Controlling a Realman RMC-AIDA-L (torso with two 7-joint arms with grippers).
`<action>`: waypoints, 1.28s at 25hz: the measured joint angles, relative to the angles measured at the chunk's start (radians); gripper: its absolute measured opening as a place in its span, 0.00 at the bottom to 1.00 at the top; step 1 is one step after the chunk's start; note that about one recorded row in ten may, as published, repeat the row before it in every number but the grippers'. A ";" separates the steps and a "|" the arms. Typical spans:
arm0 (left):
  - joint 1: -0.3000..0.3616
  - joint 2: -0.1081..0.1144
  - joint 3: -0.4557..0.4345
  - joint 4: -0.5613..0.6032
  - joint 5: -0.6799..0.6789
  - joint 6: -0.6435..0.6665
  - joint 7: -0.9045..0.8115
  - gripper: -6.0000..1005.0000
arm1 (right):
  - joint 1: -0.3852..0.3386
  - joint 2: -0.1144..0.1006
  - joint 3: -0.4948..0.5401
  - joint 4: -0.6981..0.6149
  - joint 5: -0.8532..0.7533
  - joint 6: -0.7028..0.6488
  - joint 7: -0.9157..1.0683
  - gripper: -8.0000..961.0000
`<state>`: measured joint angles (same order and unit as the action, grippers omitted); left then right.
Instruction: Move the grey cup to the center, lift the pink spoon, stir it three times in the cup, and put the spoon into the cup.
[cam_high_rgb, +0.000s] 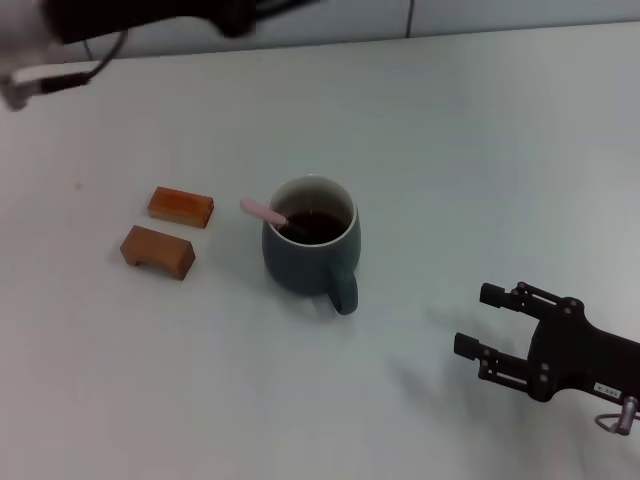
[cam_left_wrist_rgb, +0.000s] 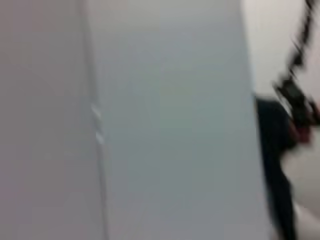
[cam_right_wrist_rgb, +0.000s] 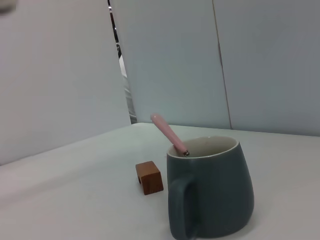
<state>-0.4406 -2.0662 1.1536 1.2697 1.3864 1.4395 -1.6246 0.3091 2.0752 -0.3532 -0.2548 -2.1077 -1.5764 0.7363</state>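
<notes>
1. The pink spoon (cam_high_rgb: 264, 211) already stands in the grey cup (cam_high_rgb: 310, 250): its bowl end is down inside and its pink handle leans out over the rim on the side toward the two brown wooden blocks (cam_high_rgb: 170, 232). The cup sits near the middle of the surface (cam_high_rgb: 480, 150), its handle turned toward the robot.

2. By my reading the task is essentially finished, and the step in hand is only a clean retreat. Doing it well means keeping both arms away from the slanting handle, since a brush against it could tip the spoon out or nudge the cup.

3. The right tool (cam_high_rgb: 480, 325) hovers low over the surface, its fingers spread apart and holding nothing. It lies well apart from the cup, on the robot's right and nearer the robot, with its open fingers pointed roughly toward the cup.

4. The right wrist view confirms that the spoon rests against the rim and that one block stands just beyond the cup.

5. The left arm (cam_high_rgb: 130, 20) is raised across the top left of the head view, well apart from the cup. Its tool is not clearly shown, so I cannot tell its state.
</notes>
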 joint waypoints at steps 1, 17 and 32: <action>0.041 0.000 -0.028 -0.151 -0.141 0.005 0.107 0.46 | 0.002 -0.001 0.000 0.000 0.000 0.002 0.005 0.78; 0.188 0.000 -0.126 -1.089 -0.345 0.253 1.071 0.61 | 0.005 0.000 0.016 -0.014 0.003 0.009 0.021 0.78; 0.239 0.012 -0.090 -1.142 -0.180 0.138 1.175 0.83 | 0.015 0.003 0.016 -0.010 0.003 0.002 0.012 0.78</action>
<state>-0.2021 -2.0544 1.0639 0.1277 1.2063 1.5774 -0.4494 0.3241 2.0781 -0.3374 -0.2650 -2.1045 -1.5747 0.7487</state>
